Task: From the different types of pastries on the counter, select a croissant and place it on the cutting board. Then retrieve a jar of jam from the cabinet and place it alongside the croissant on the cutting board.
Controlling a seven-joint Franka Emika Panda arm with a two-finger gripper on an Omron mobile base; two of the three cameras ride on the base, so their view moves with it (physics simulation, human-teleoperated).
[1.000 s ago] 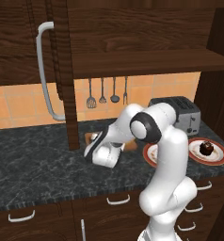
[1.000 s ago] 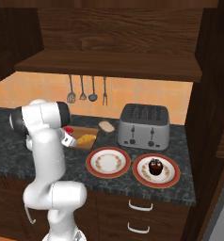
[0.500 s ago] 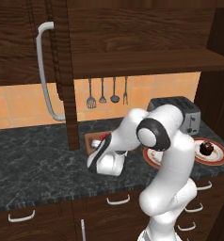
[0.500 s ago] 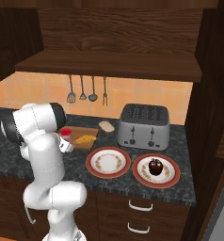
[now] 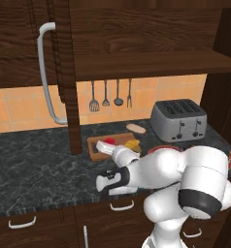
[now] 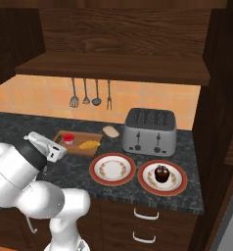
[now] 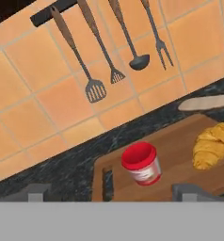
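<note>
jar (image 7: pixel 142 164) now standing free on board (image 7: pixel 180 162) beside croissant (image 7: pixel 212 143) | end effector (image 7: pixel 111 192) apart, backed off | task looks done

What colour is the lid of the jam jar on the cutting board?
Red, clearest in the hand view: jam jar.

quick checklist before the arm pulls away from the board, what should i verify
1. Small red-lidded jar of jam upright on the brown wooden cutting board: ok.
2. Golden crescent croissant on the same board, beside the jar and apart from it: ok.
3. Two-finger gripper clear of the jar, fingertips apart with nothing between them: ok.
4. Pale oblong bread roll off the board, on the dark marble counter: ok.
5. Dark chocolate cupcake on its round red-rimmed plate, out of the way: ok.
6. Wood-grain cabinet door shut: not ok, it stands open.
</note>
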